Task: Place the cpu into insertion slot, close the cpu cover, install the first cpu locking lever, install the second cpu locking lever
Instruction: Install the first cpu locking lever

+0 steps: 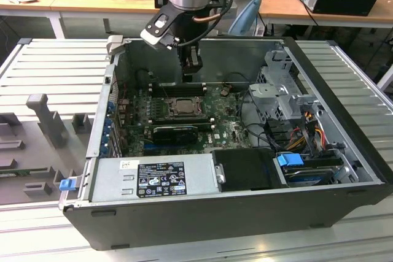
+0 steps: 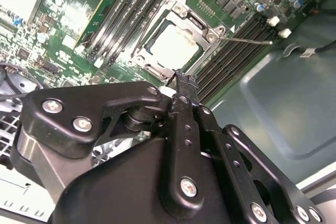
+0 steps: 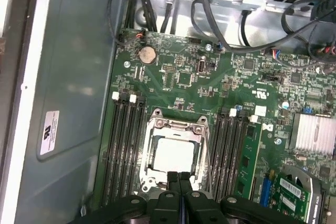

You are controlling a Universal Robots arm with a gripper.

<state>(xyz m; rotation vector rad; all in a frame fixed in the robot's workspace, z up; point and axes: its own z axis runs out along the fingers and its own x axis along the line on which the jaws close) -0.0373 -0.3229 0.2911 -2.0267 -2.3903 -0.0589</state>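
While its fingers (image 3: 172,181) press together with nothing between them, the gripper (image 1: 192,69) hangs over the far part of the green circuit board (image 1: 230,128) inside the open computer case (image 1: 245,213), close to the insertion slot (image 1: 172,107). The cpu (image 3: 175,153) lies flat in that slot, its pale top showing through the window of the cpu cover (image 3: 176,128), which lies down over it. In the second wrist view a thin lever rod (image 2: 247,39) juts from one socket corner, across the memory slots (image 2: 239,45).
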